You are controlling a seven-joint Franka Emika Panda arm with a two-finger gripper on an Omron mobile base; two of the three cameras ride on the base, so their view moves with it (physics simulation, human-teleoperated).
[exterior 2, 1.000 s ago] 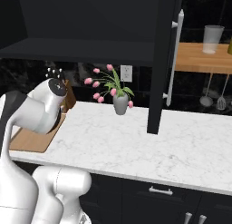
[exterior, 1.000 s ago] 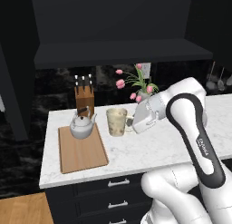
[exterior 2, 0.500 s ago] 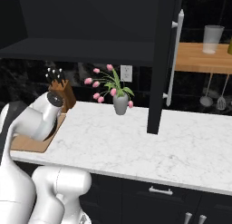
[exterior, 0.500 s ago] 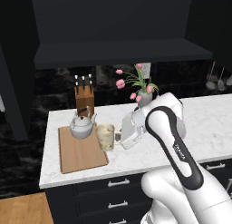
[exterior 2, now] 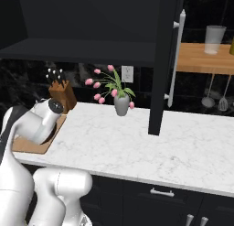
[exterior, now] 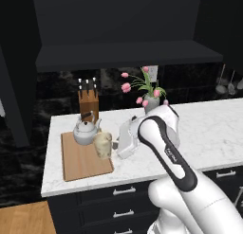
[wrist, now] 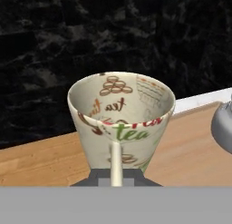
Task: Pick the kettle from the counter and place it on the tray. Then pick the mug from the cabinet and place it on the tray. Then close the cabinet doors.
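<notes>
- Cream mug (exterior: 103, 145) is pinched by its handle in the gripper (exterior: 114, 144), over the tray (exterior: 80, 162).
- Silver kettle (exterior: 86, 132) is seated on the tray, just beside the mug.

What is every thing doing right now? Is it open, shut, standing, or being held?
mug: upright, held by its handle, over the tray's edge.
hand: shut on the mug.
kettle: standing upright on the tray, lid on.
tray: lying flat on the counter.
cabinet doors: open.
flower vase: upright on the counter.
knife block: upright, knives in.
</notes>
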